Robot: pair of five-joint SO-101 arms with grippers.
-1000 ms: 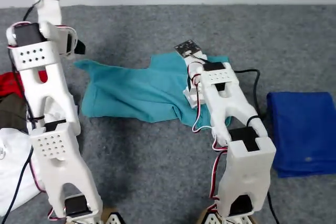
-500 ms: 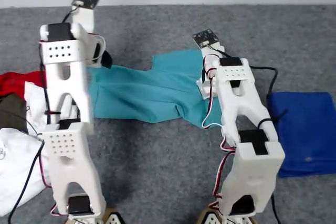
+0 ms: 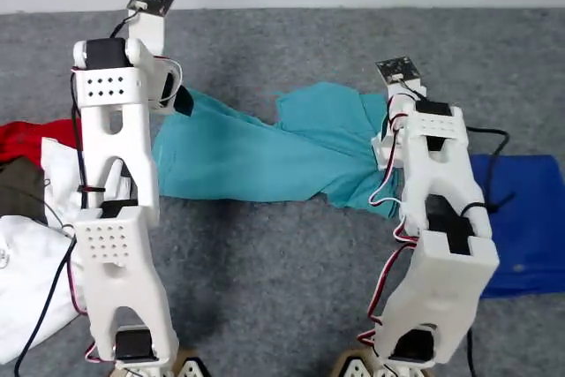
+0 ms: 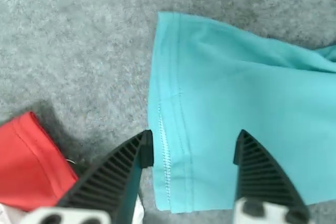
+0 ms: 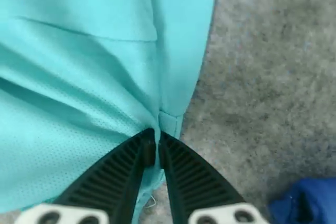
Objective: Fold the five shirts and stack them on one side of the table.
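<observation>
Teal shirt (image 3: pixel 256 154) (image 4: pixel 236 93) (image 5: pixel 79 51), spread on the grey table (image 3: pixel 265 289) at about mid-table, between the two arms. Lies with its long axis side to side: stitched hem end toward the left arm (image 3: pixel 110 174), gathered end toward the right arm (image 3: pixel 437 209). Looks plain teal with no print visible. Sits flat and smooth near the hem, creases into slanting folds toward the right end, and throws one flap out toward the far edge.

Over the hem corner, left gripper (image 4: pixel 194 142) (image 3: pixel 181 99) spread wide, one finger to each side of the double-stitched edge. Not touching the cloth.

At the other end, right gripper (image 5: pixel 156 136) pressed together on a raised fold of the teal shirt just inside its edge, pinching the cloth between the ribbed pads.

Beyond the right arm, a blue shirt (image 3: pixel 530 218) (image 5: pixel 302 200), folded flat, apart from the teal one. By the left arm, a loose heap: red shirt (image 3: pixel 35 134) (image 4: pixel 29 161), dark shirt (image 3: pixel 18 187), white shirt (image 3: pixel 26 262)
</observation>
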